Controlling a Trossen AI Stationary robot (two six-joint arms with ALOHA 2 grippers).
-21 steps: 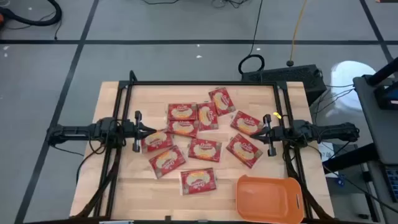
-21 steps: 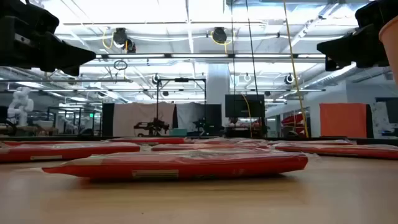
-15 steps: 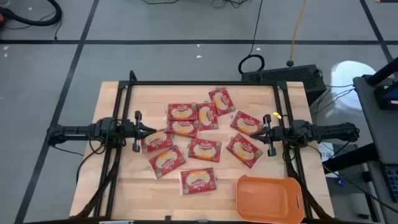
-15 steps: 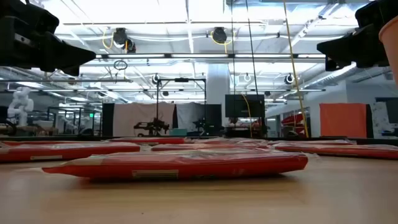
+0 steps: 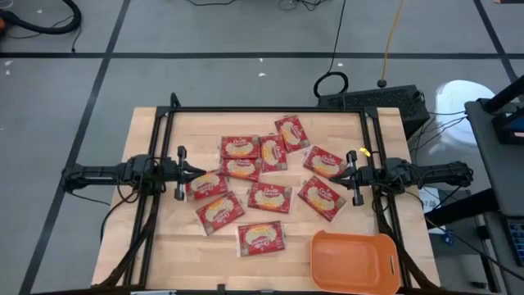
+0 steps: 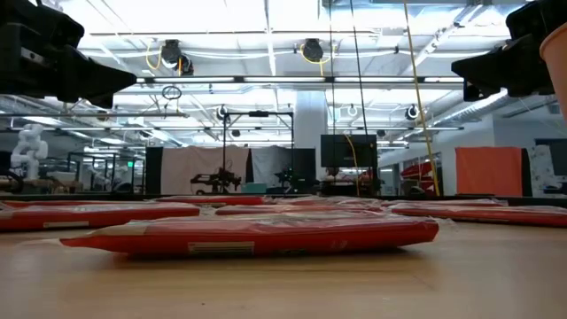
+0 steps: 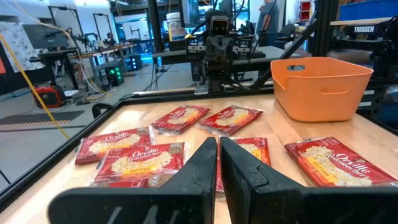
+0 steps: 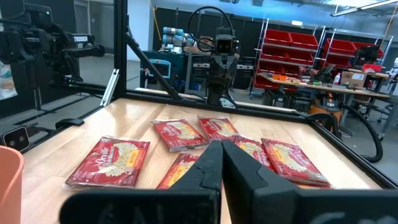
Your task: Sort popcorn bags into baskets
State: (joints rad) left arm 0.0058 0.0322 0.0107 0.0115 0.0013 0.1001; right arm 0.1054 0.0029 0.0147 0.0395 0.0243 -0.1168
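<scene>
Popcorn bags flat, long axes mixed — both grippers clenched, empty.

Left pincer closed, empty; right pincer closed, empty.

Ten red popcorn bags lie scattered over the wooden table, with one orange basket at the five o'clock corner and two dark robot arms, one at nine o'clock and one at three o'clock.
</scene>
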